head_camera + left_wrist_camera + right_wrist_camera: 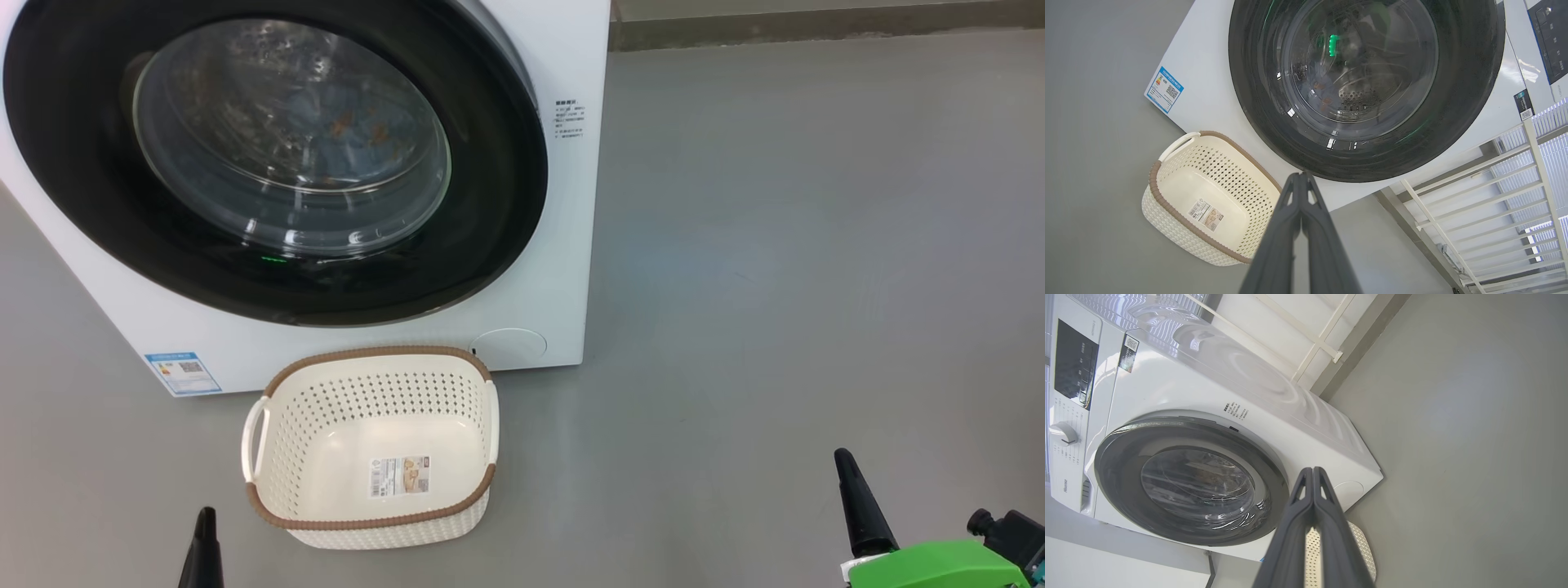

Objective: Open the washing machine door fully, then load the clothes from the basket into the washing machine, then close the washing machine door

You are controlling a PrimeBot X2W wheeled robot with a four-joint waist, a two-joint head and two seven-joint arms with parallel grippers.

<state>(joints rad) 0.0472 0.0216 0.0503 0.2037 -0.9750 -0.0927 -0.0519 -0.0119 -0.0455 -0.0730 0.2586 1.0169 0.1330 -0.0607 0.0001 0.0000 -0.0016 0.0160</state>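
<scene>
1. At the near left, the left gripper (204, 531) hung low over the grey floor (775, 245), its two dark fingers pressed together with nothing between them
2. The washing machine (563, 204) stood at the far left, a white box on the floor, with a blue energy sticker (181, 372) at the lower left corner of its front
3. The washing machine door (82, 163) lay shut and flush against that front, its wide glossy black rim taking up most of the panel
4. Through the bulging glass I could make out the clothes (351, 122) inside the drum, pale blue with orange-brown marks, blurred by reflections
5. The basket (375, 353) sat upright on the floor just beside the machine's near side, below the door; a label sticker (399, 476) showed on its bare bottom
6. A round hatch (508, 344) sat low on the machine's front, just right of the basket's far rim
7. At the near right, well apart from the basket, the right gripper (849, 490) pointed forward with its fingers closed tight on nothing
</scene>
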